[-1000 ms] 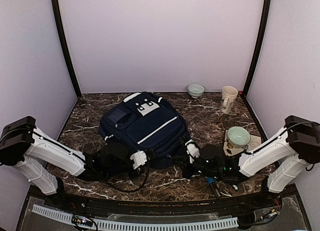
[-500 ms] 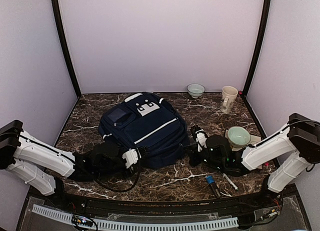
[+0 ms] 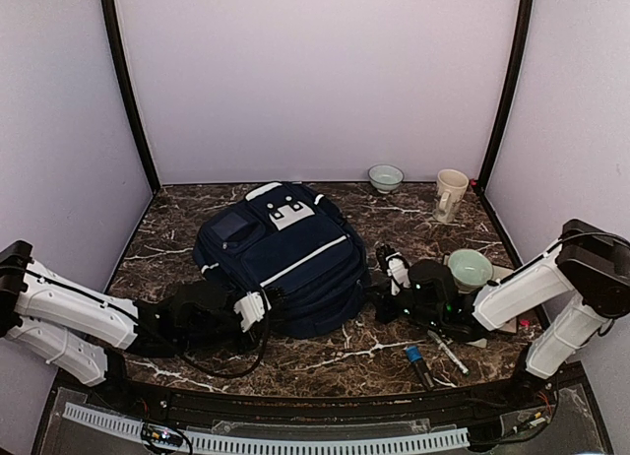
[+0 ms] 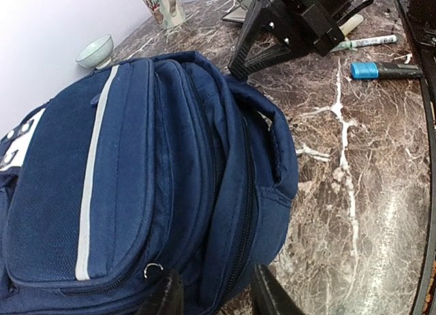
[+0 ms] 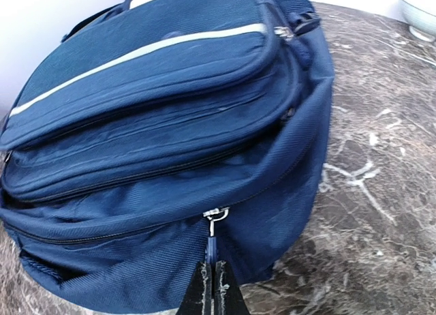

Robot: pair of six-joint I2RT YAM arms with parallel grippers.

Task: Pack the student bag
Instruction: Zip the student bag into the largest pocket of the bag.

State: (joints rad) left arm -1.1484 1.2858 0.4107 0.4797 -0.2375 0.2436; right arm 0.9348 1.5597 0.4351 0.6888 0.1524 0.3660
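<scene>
Student bag [image 3: 295, 248]: centre of table [image 3: 167, 228], long axis near-to-far, patch end toward back wall; bare marble left, mug [image 3: 451, 194] far right. Left gripper [image 4: 216, 298] parted at bag's near edge; right gripper [image 5: 212, 291] pinching zipper pull [image 5: 212, 250]

top external: up high behind the robot, tilted down and forward over the whole table [image 3: 325, 361]. It's far back, so everything fits in one shot.
left wrist: low down right behind the left gripper [image 4: 216, 298], facing over the student bag [image 4: 136, 178] toward the table's right side. It's close, and the bag fills most of the frame.
right wrist: low behind the right gripper [image 5: 212, 288], facing back the other way at the bag's side. It's super close, with the zipper pull [image 5: 213, 226] near the centre.
shared by all three: the bag and the bowl [image 3: 385, 177].
shared by top + left wrist: mug [image 3: 451, 194], blue marker [image 3: 413, 355], plus the right gripper.
</scene>
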